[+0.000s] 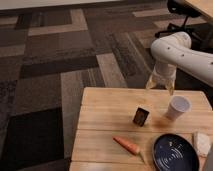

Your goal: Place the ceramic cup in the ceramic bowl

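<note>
The ceramic cup point(178, 107), small, white and upright, stands on the right part of the wooden table point(105, 107). In front of it, at the table's near right edge, lies the ceramic bowl point(175, 152), a wide dark blue dish with nothing in it. My gripper point(161, 86) hangs from the white arm point(180, 50) over the table's far edge, up and left of the cup and clear of it. Its two pale fingers point(150, 84) point down, open, with nothing between them.
A small dark box point(141, 116) stands near the table's middle, left of the cup. An orange carrot point(127, 145) lies left of the bowl. A pale beige block point(202, 143) sits at the right edge. Patterned carpet surrounds the table; an office chair point(182, 15) is behind.
</note>
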Available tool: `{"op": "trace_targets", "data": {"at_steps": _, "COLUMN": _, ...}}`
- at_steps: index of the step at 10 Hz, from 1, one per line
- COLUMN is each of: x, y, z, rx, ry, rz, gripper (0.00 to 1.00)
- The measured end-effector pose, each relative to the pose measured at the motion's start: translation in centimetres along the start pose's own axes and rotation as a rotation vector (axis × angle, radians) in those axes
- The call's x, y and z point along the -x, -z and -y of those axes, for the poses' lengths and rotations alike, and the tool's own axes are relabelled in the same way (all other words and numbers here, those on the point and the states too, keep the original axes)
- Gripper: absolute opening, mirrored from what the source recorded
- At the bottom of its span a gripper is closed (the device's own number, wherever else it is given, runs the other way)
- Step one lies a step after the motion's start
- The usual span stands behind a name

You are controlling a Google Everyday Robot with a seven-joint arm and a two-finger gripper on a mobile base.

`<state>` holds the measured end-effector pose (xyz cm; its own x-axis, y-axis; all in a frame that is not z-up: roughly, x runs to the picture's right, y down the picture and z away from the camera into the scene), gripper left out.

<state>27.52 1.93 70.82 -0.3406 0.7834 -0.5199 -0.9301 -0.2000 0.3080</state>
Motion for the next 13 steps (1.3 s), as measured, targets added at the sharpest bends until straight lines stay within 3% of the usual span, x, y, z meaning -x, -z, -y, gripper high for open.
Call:
{"op": "trace_targets", "data": {"at_steps": 4, "x": 1.1, "y": -2.6, "z": 4.8, "rx": 0.027, "ry": -0.031, "rz": 0.032, "gripper": 0.65}}
{"op": "trace_targets", "data": {"at_steps": 5, "x": 0.6, "y": -3.8, "z": 6.0, "rx": 0.058, "ry": 0.025, "rz": 0.029, "gripper": 0.65}}
{"op": "trace_targets", "data": {"at_steps": 6, "x": 0.4, "y": -4.1, "z": 6.5, "rx": 0.065, "ry": 0.058, "rz": 0.027, "gripper": 0.65}}
{"op": "trace_targets", "data": {"at_steps": 8, "x": 0.0, "y": -4.5, "z": 7.8, "rx": 0.083, "ry": 0.193, "rz": 0.031, "gripper": 0.65}}
{"op": "trace_targets", "data": {"at_steps": 11, "x": -1.0, "y": -4.2, "z": 6.7, "rx": 0.138, "ry": 0.447, "rz": 0.045, "gripper": 0.65}}
{"op": "trace_targets", "data": {"at_steps": 12, "x": -1.8, "y": -4.6, "z": 7.0, "rx": 0.149, "ry": 0.531, "rz": 0.018, "gripper": 0.65}}
{"op": "trace_targets", "data": {"at_steps": 13, "x": -2.1, "y": -4.9, "z": 7.8, "rx": 0.138, "ry": 0.593, "rz": -0.015, "gripper": 0.65}}
